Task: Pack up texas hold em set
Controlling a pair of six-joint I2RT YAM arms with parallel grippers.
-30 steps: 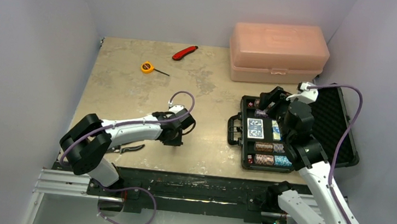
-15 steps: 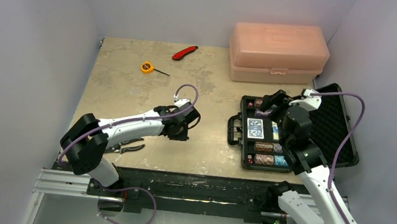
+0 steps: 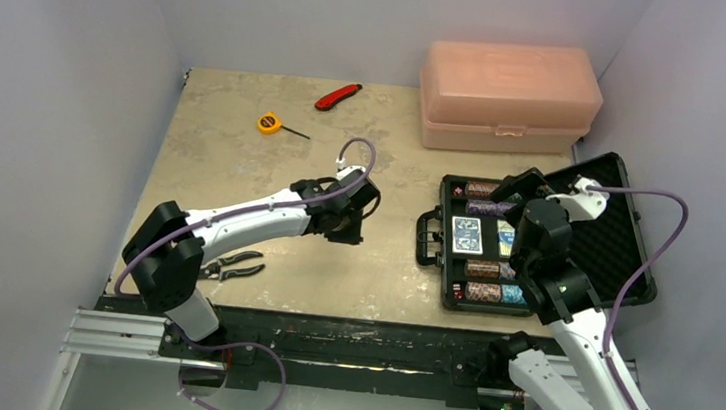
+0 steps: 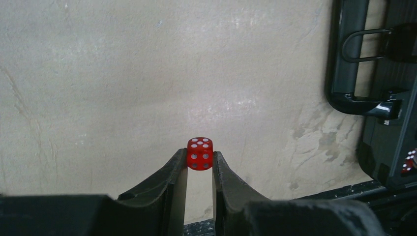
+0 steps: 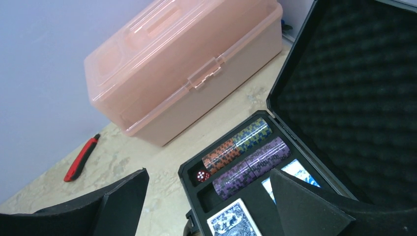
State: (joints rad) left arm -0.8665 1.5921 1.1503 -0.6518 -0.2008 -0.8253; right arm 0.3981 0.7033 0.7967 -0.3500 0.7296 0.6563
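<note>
The black case (image 3: pixel 640 257) lies open at the right, lid back, with chip rolls (image 3: pixel 490 270), blue card decks (image 3: pixel 467 234) and a red die (image 5: pixel 201 176) in its tray. My left gripper (image 4: pixel 200 164) is shut on a small red die (image 4: pixel 200 153), held above the bare table left of the case handle (image 4: pixel 344 64); in the top view it (image 3: pixel 342 225) is mid-table. My right gripper (image 5: pixel 209 196) is open and empty above the tray's far end, with chip rolls (image 5: pixel 236 145) and a card deck (image 5: pixel 235 220) between its fingers.
A translucent pink box (image 3: pixel 508 96) stands behind the case. A red utility knife (image 3: pixel 338 96) and a yellow tape measure (image 3: pixel 269 123) lie at the back. Pliers (image 3: pixel 230 269) lie near the front left edge. Walls close in on both sides.
My left gripper has moved right and away from me toward the case, carrying the die. My right gripper has drawn back over the tray's far end.
</note>
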